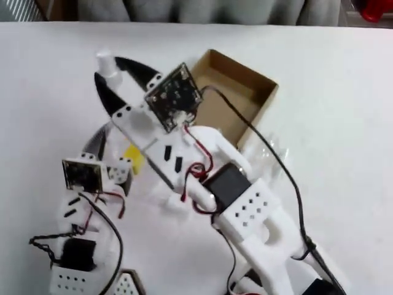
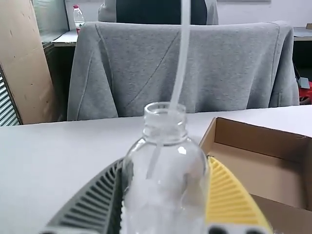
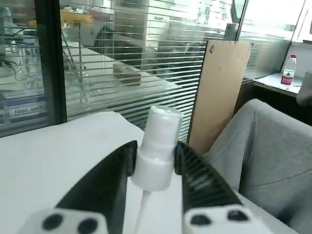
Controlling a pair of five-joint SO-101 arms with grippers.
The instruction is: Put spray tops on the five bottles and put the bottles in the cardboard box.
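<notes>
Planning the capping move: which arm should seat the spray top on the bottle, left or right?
Right. The right gripper is shut on the spray top, whose tube hangs into the bottle. The left gripper grips that bottle, so it likely should just hold.

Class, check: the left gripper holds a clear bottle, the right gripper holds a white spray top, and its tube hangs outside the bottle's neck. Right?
Wrong on the tube: it runs inside the bottle neck, as the left wrist view shows. The rest holds.

Overhead camera above table (image 1: 344, 92); wrist cameras close, level, left toward grey chair (image 2: 180, 68), right toward glass partition.
</notes>
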